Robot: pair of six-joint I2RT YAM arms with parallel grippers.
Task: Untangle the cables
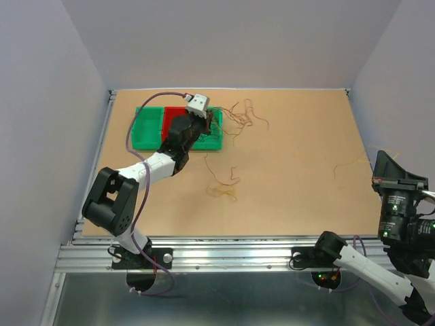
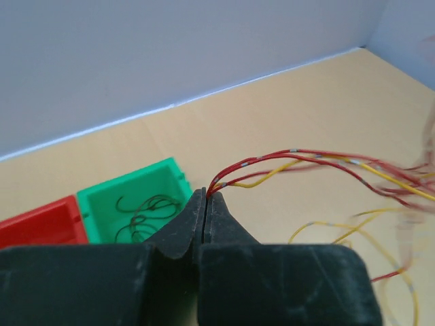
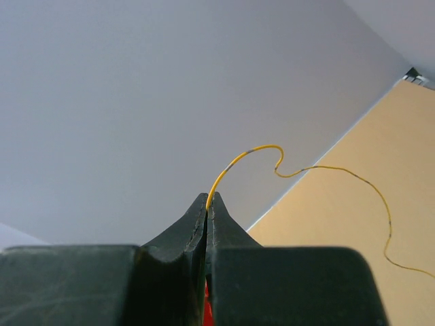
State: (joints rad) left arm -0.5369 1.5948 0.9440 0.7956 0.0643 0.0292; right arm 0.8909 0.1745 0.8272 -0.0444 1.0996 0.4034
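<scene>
Only the overhead view gave the layout. The left arm [image 1: 146, 166] reached from its base at the near left out to a green tray [image 1: 146, 132] at the far left of the worktop [image 1: 292, 197], with its wrist over the tray's right end. The right arm [image 1: 401, 217] stood folded at the right edge, its wrist raised. The same view showed where the cables [image 1: 241, 117] lay: a loose tangle just right of the tray, a few small curls [image 1: 223, 185] near the middle of the worktop, and one pale yellow strand [image 1: 350, 164] running towards the right arm. The fingertips themselves were too small to read from above.

The left wrist view filled that gap. The left fingers [image 2: 206, 200] were pressed together, pinching a bundle of red and yellow wires [image 2: 292, 157] at the very tips. These thin strands fanned out to the right above the worktop, with pale bands along them, and blurred at the picture's edge. Left of the fingers sat the tray's green compartment [image 2: 126, 182], holding dark curly wires [image 2: 146, 214], with a red compartment [image 2: 37, 227] further left.

The right wrist view looked mostly at the grey wall. The right fingers [image 3: 207, 204] were clamped shut on a single yellow wire [image 3: 245, 153], which rose from the tips, looped, and trailed down to the right over the worktop.
</scene>
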